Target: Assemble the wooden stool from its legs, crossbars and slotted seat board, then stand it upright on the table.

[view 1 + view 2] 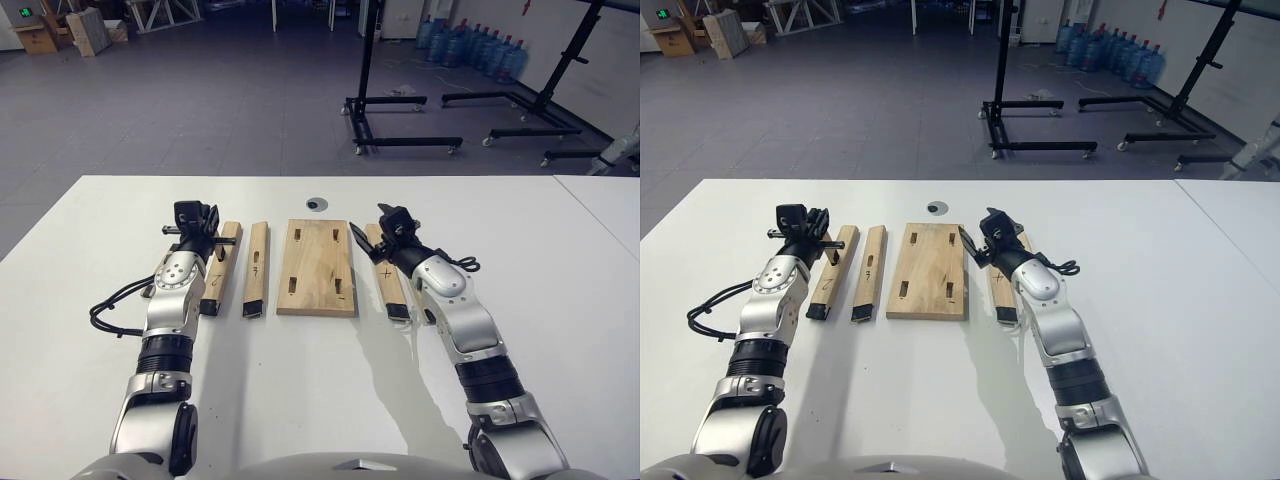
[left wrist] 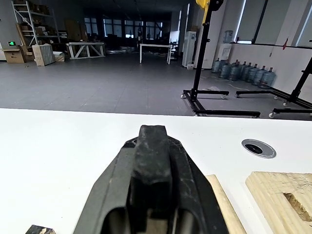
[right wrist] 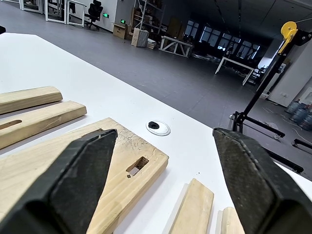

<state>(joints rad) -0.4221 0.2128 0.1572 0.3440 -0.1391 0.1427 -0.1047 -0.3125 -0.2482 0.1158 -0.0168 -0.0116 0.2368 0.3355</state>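
Observation:
The slotted seat board (image 1: 316, 267) lies flat at the table's middle. Left of it lie two wooden legs side by side, the outer leg (image 1: 222, 265) and the inner leg (image 1: 257, 268). Right of the board lie more wooden pieces (image 1: 388, 272), partly hidden under my right arm. My left gripper (image 1: 197, 222) hangs shut over the far end of the outer leg, its fingers (image 2: 152, 161) pressed together. My right gripper (image 3: 165, 134) stands open just above the gap between the board's (image 3: 73, 161) right edge and the right-hand pieces (image 3: 195, 209), with nothing between its fingers.
A round cable grommet (image 1: 317, 203) sits in the tabletop just beyond the board. A black cable (image 1: 110, 310) loops beside my left arm. A second table joins on the right (image 1: 600, 210). Black wheeled frames (image 1: 400, 110) stand on the floor behind.

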